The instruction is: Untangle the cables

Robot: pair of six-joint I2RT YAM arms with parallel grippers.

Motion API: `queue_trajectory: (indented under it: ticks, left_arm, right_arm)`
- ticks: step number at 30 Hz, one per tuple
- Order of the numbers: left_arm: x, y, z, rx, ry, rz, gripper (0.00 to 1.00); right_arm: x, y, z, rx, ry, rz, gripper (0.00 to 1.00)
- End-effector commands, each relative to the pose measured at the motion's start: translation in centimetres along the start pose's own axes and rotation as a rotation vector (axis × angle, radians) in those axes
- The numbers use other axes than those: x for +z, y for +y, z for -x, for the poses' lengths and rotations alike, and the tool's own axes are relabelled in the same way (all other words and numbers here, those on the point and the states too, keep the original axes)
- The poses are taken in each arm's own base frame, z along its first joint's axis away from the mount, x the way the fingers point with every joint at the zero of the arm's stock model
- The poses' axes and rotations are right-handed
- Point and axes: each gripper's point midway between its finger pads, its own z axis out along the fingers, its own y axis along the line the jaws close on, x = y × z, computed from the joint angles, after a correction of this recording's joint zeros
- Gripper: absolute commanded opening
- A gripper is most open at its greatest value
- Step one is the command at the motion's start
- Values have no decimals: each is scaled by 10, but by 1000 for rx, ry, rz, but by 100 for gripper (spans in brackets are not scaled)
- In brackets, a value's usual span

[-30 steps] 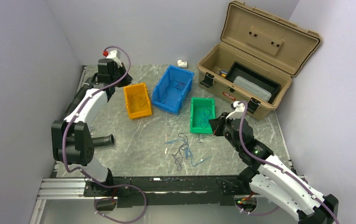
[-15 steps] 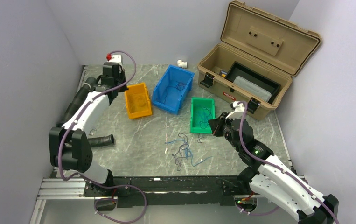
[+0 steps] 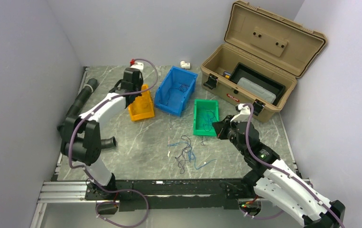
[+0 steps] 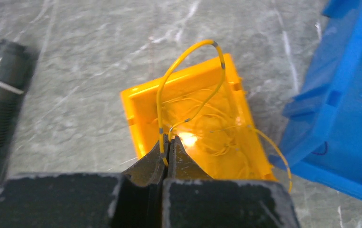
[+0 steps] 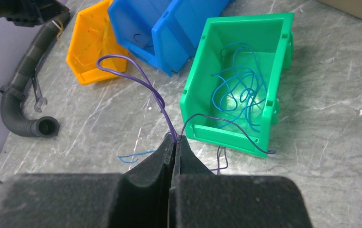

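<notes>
Above table point(image 3: 141, 142), left fingers point(image 4: 168, 151) gripping yellow cable point(image 4: 200, 42) moved over orange bin point(image 4: 136, 118); right fingers point(image 5: 176, 145) grip purple cable point(image 5: 157, 97).

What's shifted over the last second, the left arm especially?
The left gripper, shut on a yellow cable, came down a little over the orange bin. No grasp or release shows. The right gripper stayed by the green bin, shut on a purple cable. The loose cables on the table lie as before.
</notes>
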Motion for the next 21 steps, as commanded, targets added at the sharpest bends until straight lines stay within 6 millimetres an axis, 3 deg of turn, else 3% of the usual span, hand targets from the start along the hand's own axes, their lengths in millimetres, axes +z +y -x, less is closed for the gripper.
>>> queue_trajectory:
  ticks: [1, 6, 11, 16, 21]
  left_arm:
    - [20, -30, 22, 56, -74, -83, 0]
    - [45, -38, 10, 96, -51, -82, 0]
    - [61, -32, 7, 144, -18, -22, 0]
    - [70, -44, 3, 157, 35, -72, 0]
    - [70, -59, -26, 78, 236, -131, 0]
  right_arm:
    - [-9, 9, 21, 9, -42, 18, 0]
    - [-13, 7, 25, -1, -51, 5, 0]
    - [-14, 6, 27, -4, -59, -1, 0]
    - [-12, 7, 28, -8, -57, -1, 0]
    - [-10, 8, 30, -13, -56, -6, 0]
